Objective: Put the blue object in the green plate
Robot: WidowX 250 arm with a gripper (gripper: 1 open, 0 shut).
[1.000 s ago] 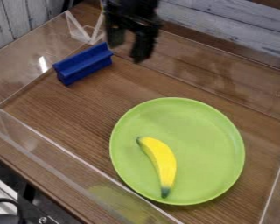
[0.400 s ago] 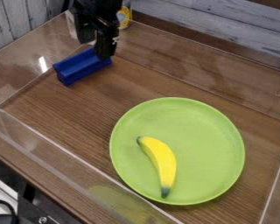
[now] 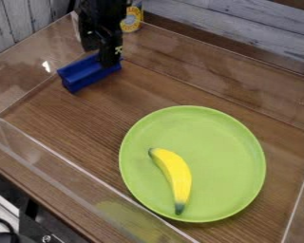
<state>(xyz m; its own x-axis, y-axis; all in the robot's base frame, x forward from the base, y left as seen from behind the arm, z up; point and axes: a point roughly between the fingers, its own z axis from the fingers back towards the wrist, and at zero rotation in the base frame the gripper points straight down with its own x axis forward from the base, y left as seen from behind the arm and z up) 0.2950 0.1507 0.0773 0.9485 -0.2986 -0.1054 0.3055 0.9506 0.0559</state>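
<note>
a: change since the last frames? gripper (image 3: 104, 47) was off to the right of the block a second ago, blurred; now it has come over to the blue block (image 3: 83, 76) and sits lower, its dark fingers at the block's far right end.
b: state of the hand?
a: cannot tell. fingers are dark and overlap the block's end; neither the gap nor a firm hold can be made out.
b: block position?
a: unchanged: on the table (image 3: 85, 119), far left, well apart from the green plate (image 3: 237, 171). banana (image 3: 175, 178) lies on the plate.
b: meaning for the task?
a: reach looks nearly done, transfer still ahead. next, probably: settle on the block, grip, lift. risk: an end-on grip could let it swing.
</note>
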